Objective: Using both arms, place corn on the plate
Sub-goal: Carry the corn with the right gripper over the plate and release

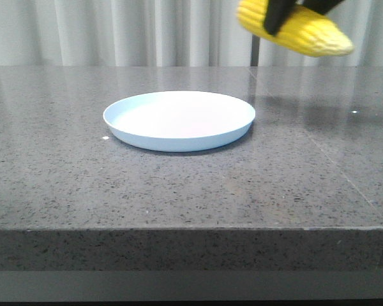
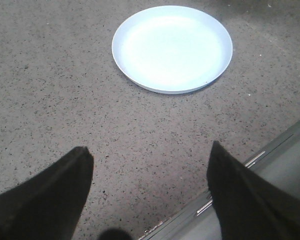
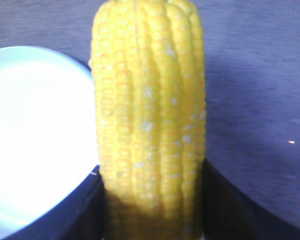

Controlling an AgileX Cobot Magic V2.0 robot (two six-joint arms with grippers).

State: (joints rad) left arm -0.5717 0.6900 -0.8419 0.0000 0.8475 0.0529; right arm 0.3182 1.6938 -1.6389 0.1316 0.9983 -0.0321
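Note:
The pale light-blue plate (image 1: 179,120) lies empty on the dark speckled table. It also shows in the left wrist view (image 2: 172,47) and in the right wrist view (image 3: 35,135). My right gripper (image 1: 287,14) is shut on the yellow corn (image 1: 297,29) and holds it in the air, above and to the right of the plate. In the right wrist view the corn (image 3: 149,115) fills the middle, with my right gripper (image 3: 152,200) clamped on its near end. My left gripper (image 2: 150,172) is open and empty above the table's front edge, short of the plate.
The stone table (image 1: 64,178) runs to a front edge (image 1: 179,228). A seam in the slab (image 1: 332,159) passes right of the plate. Pale curtains (image 1: 115,32) hang behind the table.

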